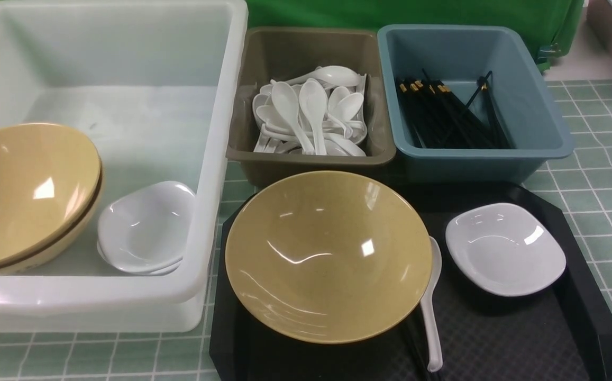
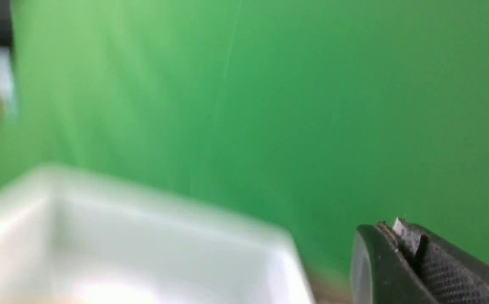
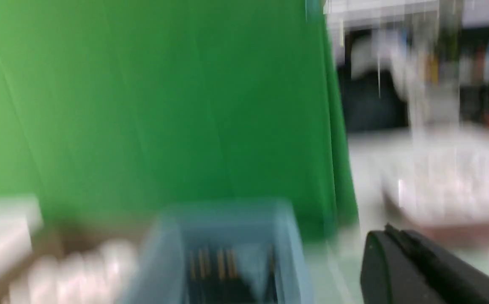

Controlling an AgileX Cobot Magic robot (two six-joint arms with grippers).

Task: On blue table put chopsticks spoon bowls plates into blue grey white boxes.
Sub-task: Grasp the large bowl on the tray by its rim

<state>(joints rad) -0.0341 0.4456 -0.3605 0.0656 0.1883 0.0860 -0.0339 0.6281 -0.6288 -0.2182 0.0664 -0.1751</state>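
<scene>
student: desk (image 1: 591, 159) layout, front view: which box holds what?

tutor: white box (image 1: 216, 159), at the left, holds two stacked bowls (image 1: 25, 185), tilted against its left side, with a few stacked plates (image 1: 144, 227) just beside them. grey box (image 1: 306, 53), in the middle, holds a heap of white spoons (image 1: 311, 111). blue box (image 1: 538, 106), at the right, holds black chopsticks (image 1: 443, 116) with gold bands.

student: and outside the boxes?

tutor: black tray (image 1: 496, 338), in front of the grey and blue boxes, carries three items. loose bowl (image 1: 327, 254), tan, stands upright. loose spoon (image 1: 431, 317) lies along that bowl's right rim, scoop end toward the boxes. loose plate (image 1: 505, 248) sits apart, further right.

student: state of the jaws?

tutor: left jaws, in the left wrist view, are pressed together with nothing between them, near a blurred corner of the white box and facing a green backdrop (image 2: 269, 105). right jaws, in the right wrist view, are likewise pressed together and empty, near the blue box. that view is blurred, though the chopsticks' gold bands show.
</scene>
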